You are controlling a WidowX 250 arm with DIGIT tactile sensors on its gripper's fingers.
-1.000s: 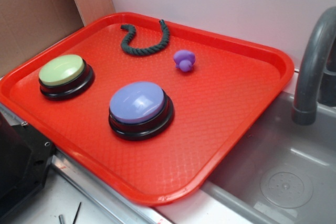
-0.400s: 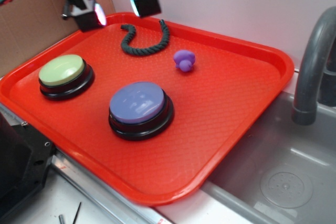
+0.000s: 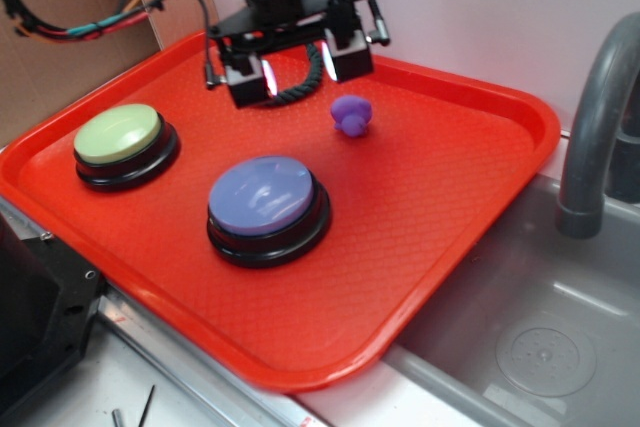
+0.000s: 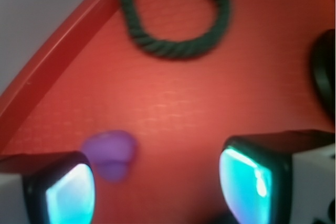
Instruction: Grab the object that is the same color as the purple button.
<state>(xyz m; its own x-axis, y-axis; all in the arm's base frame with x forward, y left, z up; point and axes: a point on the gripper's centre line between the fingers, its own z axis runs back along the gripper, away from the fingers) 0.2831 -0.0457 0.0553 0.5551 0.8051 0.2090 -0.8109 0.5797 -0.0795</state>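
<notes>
A black robot gripper, jaws spread wide, is hovering over the dark green rope near the red plastic tray's far edge, just beside the small purple lumpy toy.

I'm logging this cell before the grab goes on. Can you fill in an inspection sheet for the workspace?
Surface: red tray, next to a grey sink.
Job's things: purple toy lying free near the tray's far side; purple button near the tray's middle.
Clutter: green button at the tray's left; dark rope curled at the far edge.
End effector: open, above the rope, left of the toy, holding nothing.
Cables: bundle running from the arm off the left edge, above the tray.
Surroundings: grey faucet at right, cardboard at left, pale wall behind.
</notes>
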